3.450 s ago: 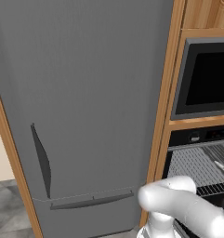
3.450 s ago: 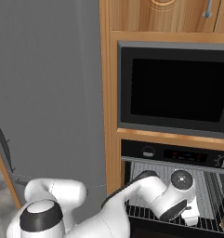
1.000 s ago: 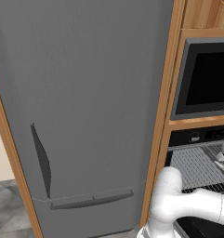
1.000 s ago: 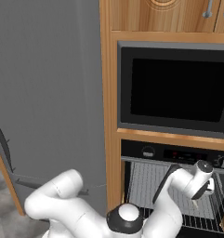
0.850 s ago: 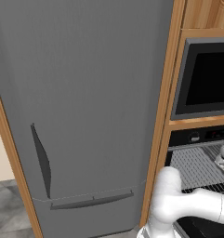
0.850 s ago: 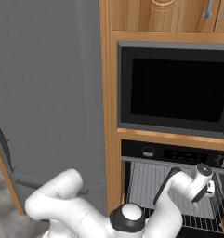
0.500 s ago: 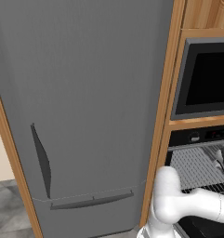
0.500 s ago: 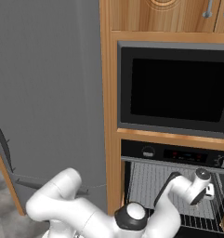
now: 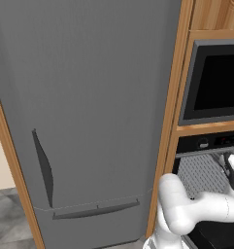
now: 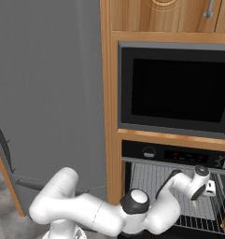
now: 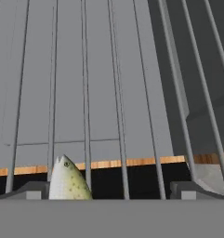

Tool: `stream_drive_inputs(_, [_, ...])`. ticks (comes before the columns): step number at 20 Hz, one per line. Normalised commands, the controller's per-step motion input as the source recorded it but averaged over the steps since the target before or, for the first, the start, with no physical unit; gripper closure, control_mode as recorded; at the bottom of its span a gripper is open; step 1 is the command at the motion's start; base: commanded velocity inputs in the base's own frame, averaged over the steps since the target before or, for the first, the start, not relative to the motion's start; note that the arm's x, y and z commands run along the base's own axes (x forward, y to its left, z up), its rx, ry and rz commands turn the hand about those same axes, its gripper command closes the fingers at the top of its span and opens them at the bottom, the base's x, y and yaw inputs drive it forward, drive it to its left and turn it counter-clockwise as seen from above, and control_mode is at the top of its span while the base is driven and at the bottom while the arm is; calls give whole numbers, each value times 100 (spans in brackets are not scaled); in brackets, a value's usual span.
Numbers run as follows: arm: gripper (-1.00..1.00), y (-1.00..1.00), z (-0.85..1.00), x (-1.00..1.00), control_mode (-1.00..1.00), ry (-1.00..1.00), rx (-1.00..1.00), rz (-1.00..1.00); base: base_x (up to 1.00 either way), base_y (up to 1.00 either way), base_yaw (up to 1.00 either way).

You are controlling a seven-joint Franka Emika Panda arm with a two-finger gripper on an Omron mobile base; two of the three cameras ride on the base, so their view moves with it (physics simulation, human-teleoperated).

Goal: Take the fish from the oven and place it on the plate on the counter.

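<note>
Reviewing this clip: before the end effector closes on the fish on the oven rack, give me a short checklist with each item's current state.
1. Built-in black oven open, grey wire rack reachable: ok.
2. End effector open: ok.
3. Small pale speckled fish located, lying on the rack: ok.
4. Fish centred between the fingertips: not ok; it sits beside the left tip.
5. Fish not yet gripped: ok.
6. Path to the plate: cannot tell.

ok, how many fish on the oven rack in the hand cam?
1. The fish lies on the wire rack at the bottom left of the hand view, by the left fingertip, partly cut off at the view's lower edge. More could lie outside the frame.
</note>
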Motion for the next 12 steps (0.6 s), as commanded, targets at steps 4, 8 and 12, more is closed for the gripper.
stream_drive_inputs(4, [-100,-11,-30,-4,-100,0,0,0,0,0,0])
stream_drive_inputs(8, [-100,0,-37,-8,-100,0,0,0,0,0,0])
stream_drive_inputs(12, [-100,0,-34,-21,-100,0,0,0,0,0,0])
